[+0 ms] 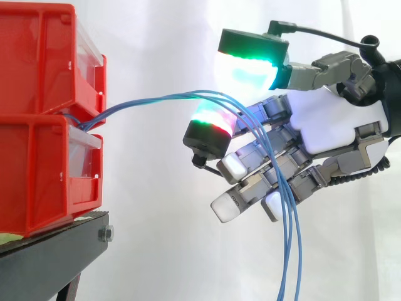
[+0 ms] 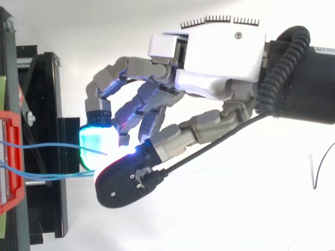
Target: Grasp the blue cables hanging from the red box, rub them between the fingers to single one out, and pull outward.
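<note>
Two red bins are stacked at the left, the upper bin [image 1: 37,56] on the lower bin [image 1: 37,175]. Several thin blue cables [image 1: 156,99] leave the gap between them, arc to the right and hang down past the hand [image 1: 332,122]. The cables run through the narrow gap between the green-glowing thumb pad [image 1: 250,66] above and a red-and-green-glowing fingertip [image 1: 210,128] below. The fingers are curled, with the other white pads lower down behind the hanging strands. From above, the blue cables [image 2: 47,145] reach from the red bin [image 2: 13,157] into the glowing pads of the hand [image 2: 220,57].
The bins rest on a black stand [image 1: 56,251] with a bolt at its front edge. A white curtain hangs behind everything. A thin dark wire [image 2: 316,167] lies at the right edge of the top view.
</note>
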Motion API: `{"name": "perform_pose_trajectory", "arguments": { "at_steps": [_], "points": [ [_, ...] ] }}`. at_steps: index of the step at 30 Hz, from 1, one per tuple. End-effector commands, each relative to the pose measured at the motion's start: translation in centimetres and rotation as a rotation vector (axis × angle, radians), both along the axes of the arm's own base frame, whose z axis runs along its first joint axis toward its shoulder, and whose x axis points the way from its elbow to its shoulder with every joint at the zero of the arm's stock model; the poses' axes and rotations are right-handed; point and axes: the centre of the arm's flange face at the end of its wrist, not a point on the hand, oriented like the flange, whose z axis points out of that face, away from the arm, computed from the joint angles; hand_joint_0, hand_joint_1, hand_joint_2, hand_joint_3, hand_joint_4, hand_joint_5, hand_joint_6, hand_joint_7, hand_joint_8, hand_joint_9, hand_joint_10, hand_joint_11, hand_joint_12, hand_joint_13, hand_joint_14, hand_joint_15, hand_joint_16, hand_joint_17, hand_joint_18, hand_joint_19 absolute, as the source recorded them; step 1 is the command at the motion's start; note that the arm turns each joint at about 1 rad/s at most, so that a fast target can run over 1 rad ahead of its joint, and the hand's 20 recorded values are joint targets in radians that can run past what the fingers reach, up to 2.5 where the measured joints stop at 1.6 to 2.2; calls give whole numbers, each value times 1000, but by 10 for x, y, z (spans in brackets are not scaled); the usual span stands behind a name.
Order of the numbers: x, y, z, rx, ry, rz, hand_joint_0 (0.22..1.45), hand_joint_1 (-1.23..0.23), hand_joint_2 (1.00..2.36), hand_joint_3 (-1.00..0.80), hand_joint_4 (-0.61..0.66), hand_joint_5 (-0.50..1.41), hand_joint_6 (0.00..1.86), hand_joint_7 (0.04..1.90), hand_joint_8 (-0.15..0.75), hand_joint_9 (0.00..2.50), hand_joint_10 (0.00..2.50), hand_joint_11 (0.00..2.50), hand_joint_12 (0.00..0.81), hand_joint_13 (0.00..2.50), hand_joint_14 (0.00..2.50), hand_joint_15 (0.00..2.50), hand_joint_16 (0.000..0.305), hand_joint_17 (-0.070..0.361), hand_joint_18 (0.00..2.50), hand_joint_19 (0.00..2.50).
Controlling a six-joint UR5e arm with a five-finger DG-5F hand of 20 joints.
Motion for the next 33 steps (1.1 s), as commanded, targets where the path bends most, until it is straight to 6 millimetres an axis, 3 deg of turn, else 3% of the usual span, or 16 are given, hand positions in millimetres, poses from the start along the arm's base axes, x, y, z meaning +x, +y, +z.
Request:
{"name": "perform_pose_trajectory", "arguments": {
  "at_steps": [1, 12, 25, 33],
  "points": [
    [0, 0, -1, 0, 1, 0, 535, -737, 1000, -500, 73, -157, 816, 1072, 302, 888, 18, 785, 406, 664, 17, 480, 57, 127, 782, 657],
    [0, 0, -1, 0, 1, 0, 568, -718, 1000, -499, 55, -148, 824, 1115, 297, 921, 16, 785, 397, 679, 15, 473, 55, 123, 786, 665],
    [1, 0, 12, -3, 4, 1, 598, -791, 1018, -241, -13, -135, 855, 1177, 281, 952, 19, 778, 390, 697, 17, 471, 54, 120, 808, 639],
    [1, 0, 13, -2, 3, 4, 608, -787, 1014, -322, 12, -138, 843, 1171, 280, 951, 16, 791, 388, 684, 15, 468, 53, 119, 795, 639]
  ]
}}
